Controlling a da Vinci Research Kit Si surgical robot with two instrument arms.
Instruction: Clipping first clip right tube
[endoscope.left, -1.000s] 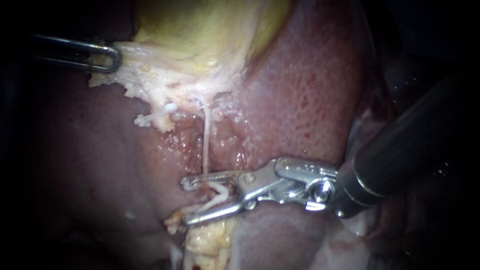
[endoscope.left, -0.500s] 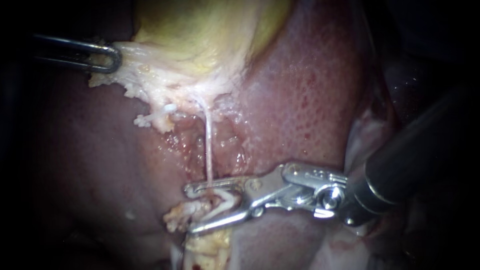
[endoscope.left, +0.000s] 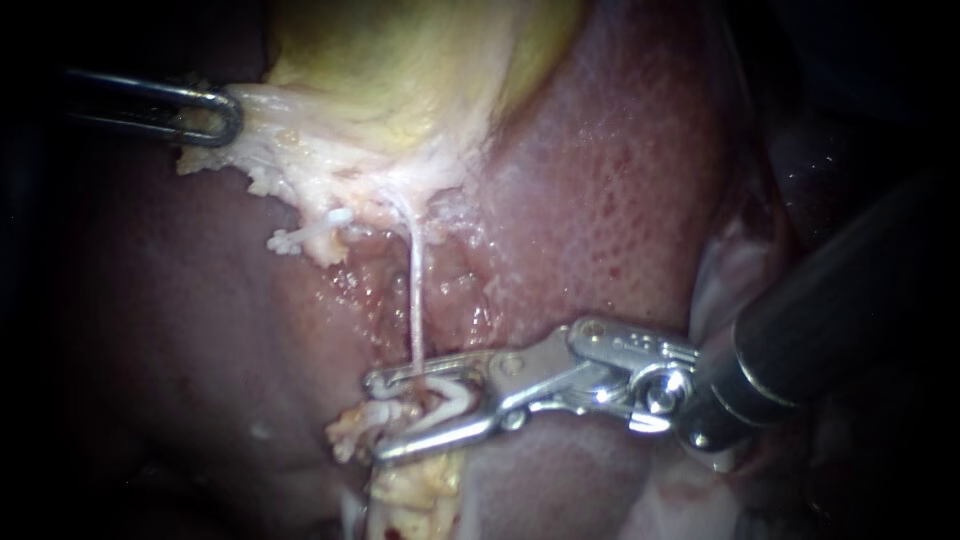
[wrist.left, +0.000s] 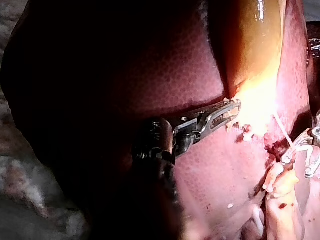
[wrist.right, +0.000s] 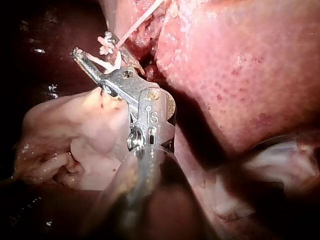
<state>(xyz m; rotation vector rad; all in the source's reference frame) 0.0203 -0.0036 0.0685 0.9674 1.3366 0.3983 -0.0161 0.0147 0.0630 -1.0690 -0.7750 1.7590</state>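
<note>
A thin pale tube (endoscope.left: 415, 300) runs down from the gallbladder's (endoscope.left: 400, 70) whitish lower edge, across the liver (endoscope.left: 600, 180), into the gap between my right instrument's (endoscope.left: 385, 417) jaws. Those jaws stand open around the tube, with a white clip showing between them. In the right wrist view the same open jaws (wrist.right: 92, 47) straddle the tube (wrist.right: 142, 17). My left instrument (endoscope.left: 215, 115) is shut on the pale tissue at the gallbladder's edge, as the left wrist view (wrist.left: 225, 112) also shows.
A yellowish fatty lump (endoscope.left: 415, 490) lies just under the right instrument's jaws. Loose pale tissue (wrist.right: 75, 145) sits beside that instrument's shaft. Dark red liver (wrist.left: 150, 65) surrounds the left instrument.
My right instrument has shifted slightly right and down, and the tube now hangs straighter into its open jaws. The left instrument has not moved.
</note>
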